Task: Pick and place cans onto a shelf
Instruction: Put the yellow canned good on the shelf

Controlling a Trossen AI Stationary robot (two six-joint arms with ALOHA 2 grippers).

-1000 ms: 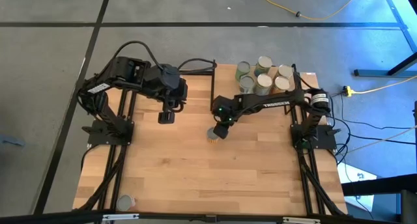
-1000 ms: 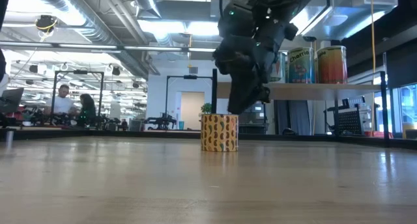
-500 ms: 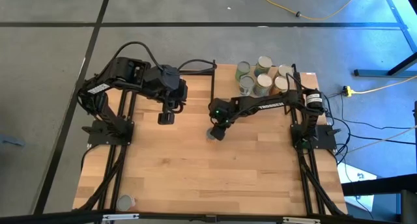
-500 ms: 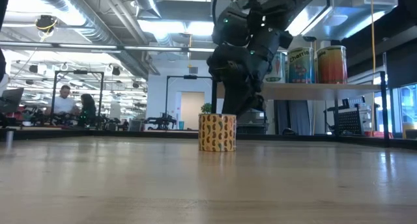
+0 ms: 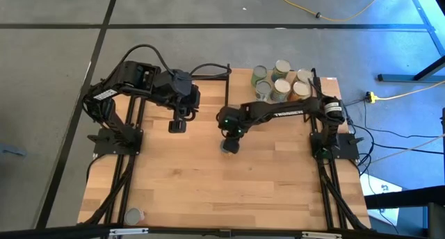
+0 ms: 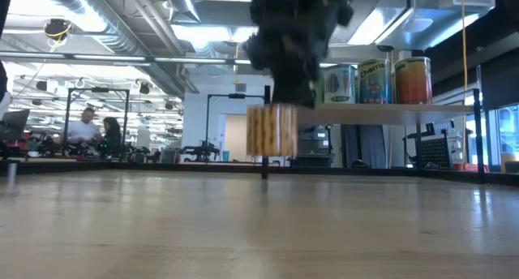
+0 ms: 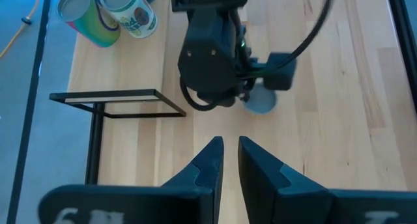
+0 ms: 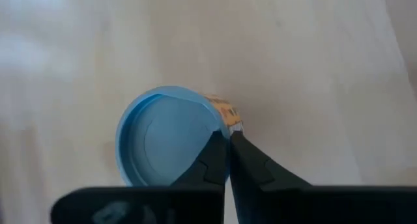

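Note:
A yellow-patterned can [image 6: 272,131] with a blue lid [image 8: 166,142] hangs above the table at its middle, with my right gripper [image 5: 229,143] shut on it. Several other cans [image 5: 281,81] stand on their bases on the shelf [image 6: 405,110] at the table's far right. One more can [image 5: 132,215] stands near the table's near left corner. My left gripper [image 5: 178,126] hovers over the far left of the table, its fingers [image 7: 215,155] together but for a narrow slit, with nothing between them. My right gripper pinches the can's top rim [image 8: 225,127] at one side. One finger [image 8: 212,152] lies over the blue lid and the other is outside, against the label. The fingers slant down from above. The can hangs upright below them, clear of the table.
A black metal frame [image 5: 208,72] stands at the far edge between the two arms. Bare wood tabletop [image 5: 222,190] stretches toward the near edge. People sit at desks in the room beyond [image 6: 89,129].
My right gripper has come down onto the yellow can, drifting a little toward the table's left edge, taken hold of its rim and gone up. The can, which stood on the table, now hangs lifted clear of it.

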